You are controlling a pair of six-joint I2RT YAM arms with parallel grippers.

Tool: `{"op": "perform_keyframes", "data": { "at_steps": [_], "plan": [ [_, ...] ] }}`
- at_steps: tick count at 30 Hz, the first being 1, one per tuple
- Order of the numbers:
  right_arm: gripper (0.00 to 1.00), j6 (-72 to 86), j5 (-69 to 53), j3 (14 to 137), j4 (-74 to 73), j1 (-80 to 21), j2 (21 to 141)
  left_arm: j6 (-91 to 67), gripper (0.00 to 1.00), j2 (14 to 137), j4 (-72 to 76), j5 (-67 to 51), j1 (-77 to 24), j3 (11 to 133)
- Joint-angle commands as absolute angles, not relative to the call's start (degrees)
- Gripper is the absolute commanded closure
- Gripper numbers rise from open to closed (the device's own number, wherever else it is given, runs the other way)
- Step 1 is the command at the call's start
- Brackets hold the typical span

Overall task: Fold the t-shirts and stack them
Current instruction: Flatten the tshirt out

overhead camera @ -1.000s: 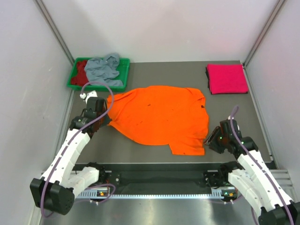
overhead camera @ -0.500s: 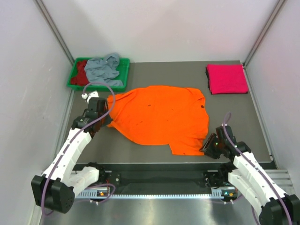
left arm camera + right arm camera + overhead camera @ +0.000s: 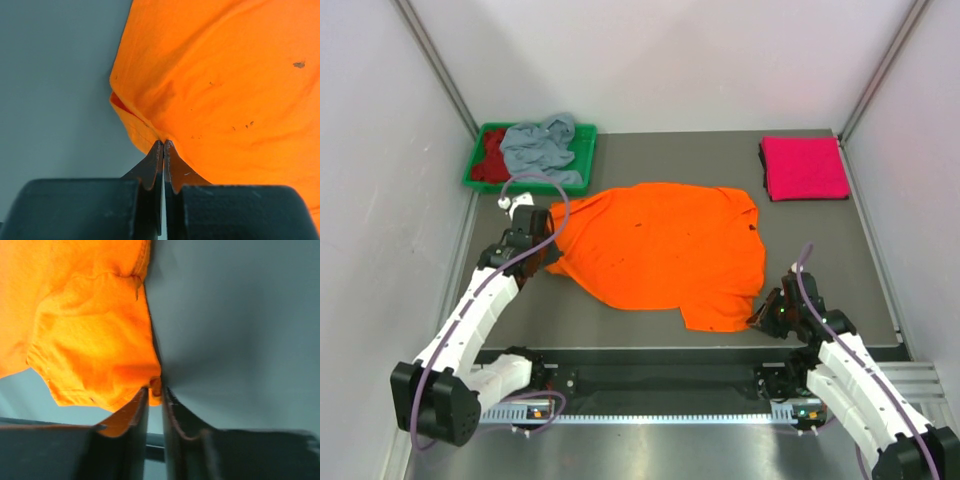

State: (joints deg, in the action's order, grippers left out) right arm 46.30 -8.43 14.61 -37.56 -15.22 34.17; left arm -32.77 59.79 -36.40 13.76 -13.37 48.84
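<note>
So the orange shirt [image 3: 660, 255] is spread out on the table [image 3: 840, 270] with its left end held up, stretched between the two sets of jaws. The left gripper [image 3: 163, 145] has its jaws pressed right together on a fold of the shirt's edge, and the cloth bunches up just ahead of the tips. The right gripper [image 3: 155, 390] is at the opposite, near corner. Its jaws are almost together with a little nub of hem caught between the tips, so I'd call that a pinch too, just a thinner one.

How it'll handle, my guess: light, floppy cotton with zero stiffness. It'll sag and drape the moment it's lifted and drag on the table if kept low. It's not fragile and not slippery, but a pinch that only has the very edge can slide off. The doubled hem or a sleeve seam is the spot to grab, which is roughly where both jaws are. I'd want a bit more cloth in the right one.

Well beyond the right jaws, the pink shirt [image 3: 804, 168] sits folded already. Beyond the left jaws there's a tray [image 3: 582, 150] with the grey-blue shirt [image 3: 540, 145] and dark red shirt [image 3: 495, 155] crumpled in it, not yet folded.
</note>
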Motion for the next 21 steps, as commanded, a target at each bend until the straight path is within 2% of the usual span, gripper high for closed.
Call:
{"op": "perform_keyframes", "data": {
  "at_steps": [1,6,16,21],
  "plan": [
    [0.86,45.9,-7.3,14.7,-38.0,-15.6,34.2,-32.4,1.00,60.4,-33.7,13.6,-13.1,50.3],
    [1.00,46.3,-7.0,15.0,-38.1,-15.7,34.5,-32.3,1.00,60.4,-33.9,13.6,-13.1,50.4],
    [1.00,46.7,-4.8,23.0,-42.1,-15.6,31.0,-30.7,1.00,61.1,-33.4,11.0,-13.1,51.8],
    [1.00,44.3,-2.1,40.2,-43.0,-15.6,35.1,-31.4,1.00,62.5,-36.1,8.4,-13.1,66.1]
  ]
}}
